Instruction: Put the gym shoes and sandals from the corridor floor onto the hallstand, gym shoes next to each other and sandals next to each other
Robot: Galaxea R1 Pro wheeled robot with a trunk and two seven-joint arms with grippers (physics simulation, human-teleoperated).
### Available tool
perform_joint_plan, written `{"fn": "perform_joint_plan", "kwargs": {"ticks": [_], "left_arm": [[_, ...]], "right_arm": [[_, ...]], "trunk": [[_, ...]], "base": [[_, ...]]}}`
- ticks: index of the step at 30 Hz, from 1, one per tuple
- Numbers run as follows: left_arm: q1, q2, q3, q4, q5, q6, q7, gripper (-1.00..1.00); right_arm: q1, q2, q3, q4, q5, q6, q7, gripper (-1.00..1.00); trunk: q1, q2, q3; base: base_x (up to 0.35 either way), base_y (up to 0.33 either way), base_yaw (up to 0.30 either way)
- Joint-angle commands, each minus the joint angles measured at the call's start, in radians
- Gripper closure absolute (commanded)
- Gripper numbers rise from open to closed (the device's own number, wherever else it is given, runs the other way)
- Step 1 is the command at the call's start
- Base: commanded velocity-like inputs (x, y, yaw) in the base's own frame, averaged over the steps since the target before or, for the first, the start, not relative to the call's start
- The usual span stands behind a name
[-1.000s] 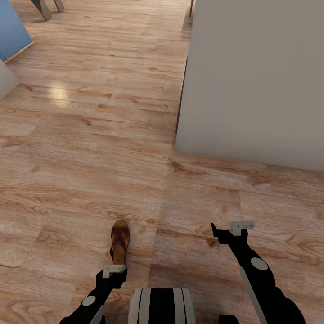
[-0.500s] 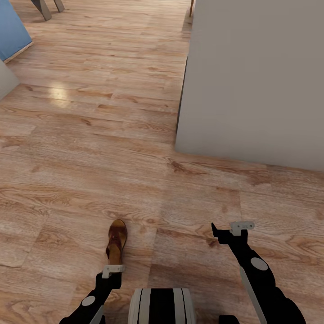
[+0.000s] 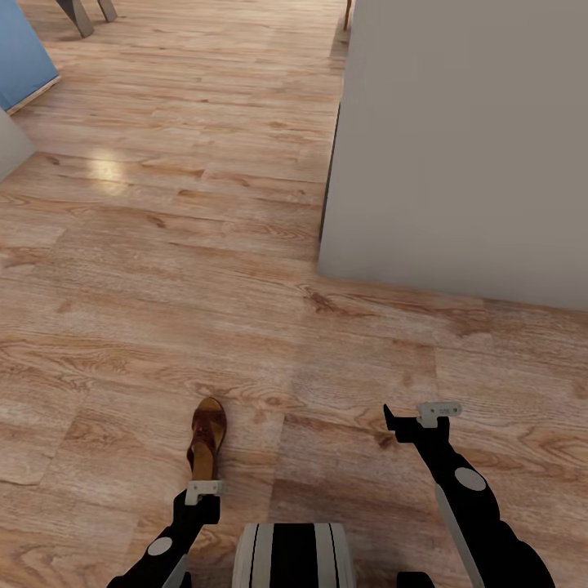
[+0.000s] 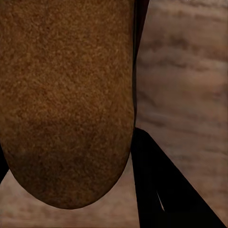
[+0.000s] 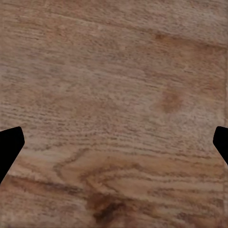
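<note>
- A single brown sandal [image 3: 207, 439] is seen on the corridor floor [image 3: 163, 269], just ahead of the left gripper [image 3: 204, 492], heel end nearest it.
- Compared with a second ago, the sandal has been tilted and shifted: its toe has swung slightly outward, while the rest of the head view is unchanged, so the shoe itself was moved, not the camera.
- In the left wrist view the tan footbed [image 4: 66, 99] is pressed up close, with a dark finger [image 4: 161, 190] on each side of it; a grasp on the heel is judged to be in progress.
- Whether the left jaws are clamped on the sandal cannot be told.
- The right gripper [image 5: 114, 147] is spread wide over bare planks, holding nothing.
- A grey wall block [image 3: 465, 147] stands ahead of the right gripper; the sandal is not yet on any rack.
</note>
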Motion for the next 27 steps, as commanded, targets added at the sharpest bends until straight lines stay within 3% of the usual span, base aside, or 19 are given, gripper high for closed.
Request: {"fn": "perform_joint_plan", "kwargs": {"ticks": [1, 4, 24, 27], "left_arm": [[0.000, 0.000, 0.008, 0.000, -0.008, -0.003, -0.003, 1.00], [0.001, 0.000, 0.008, 0.000, -0.009, -0.003, -0.003, 1.00], [-0.001, 0.011, 0.011, -0.015, -0.012, -0.004, -0.004, 1.00], [0.000, 0.029, 0.011, -0.014, -0.015, -0.004, -0.003, 1.00]], "right_arm": [[0.000, 0.000, 0.000, -0.001, 0.000, 0.006, 0.000, -1.00], [0.000, 0.000, -0.001, -0.002, 0.000, 0.006, 0.000, -1.00], [0.000, 0.001, 0.003, 0.003, 0.005, 0.003, -0.001, -1.00], [0.000, 0.002, 0.002, 0.008, 0.006, 0.002, -0.005, -1.00]], "trunk": [[0.000, 0.000, -0.001], [0.000, 0.000, -0.001], [-0.009, 0.004, 0.077], [-0.010, 0.005, 0.089]], "base": [[0.000, 0.000, 0.000], [0.000, 0.000, 0.000], [0.000, 0.000, 0.000], [0.000, 0.000, 0.000]]}}
